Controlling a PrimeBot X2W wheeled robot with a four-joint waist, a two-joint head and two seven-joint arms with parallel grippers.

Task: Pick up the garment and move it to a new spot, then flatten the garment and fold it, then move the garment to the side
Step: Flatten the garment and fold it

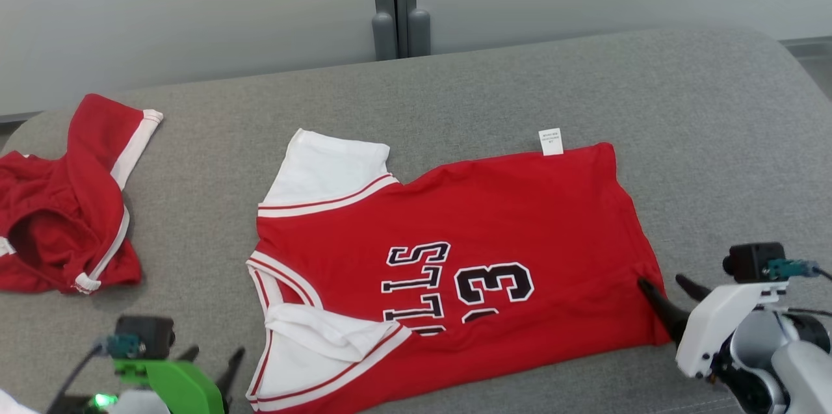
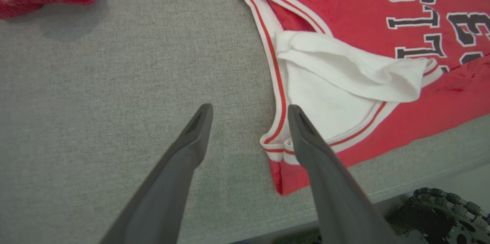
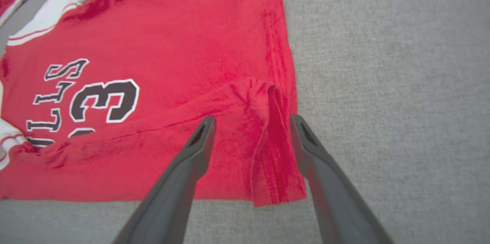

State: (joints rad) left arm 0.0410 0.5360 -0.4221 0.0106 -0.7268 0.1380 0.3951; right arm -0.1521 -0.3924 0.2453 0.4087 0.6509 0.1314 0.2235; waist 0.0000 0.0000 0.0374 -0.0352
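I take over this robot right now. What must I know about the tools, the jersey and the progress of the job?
Left tool: open, empty, by the near sleeve of the jersey.
Right tool: open, empty, over its wrinkled hem corner.
Jersey: spread on the grey cushion, near edge folded over the lettering.
Done, it seems: flattening, first fold.
To do: tidy the bunched sleeve, finish folding, move it aside.

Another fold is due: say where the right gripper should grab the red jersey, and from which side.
Grip the raised pucker at the hem of the red jersey, coming from the robot's right. It stands off the cushion while the cloth around lies flat, and the open right gripper straddles it.
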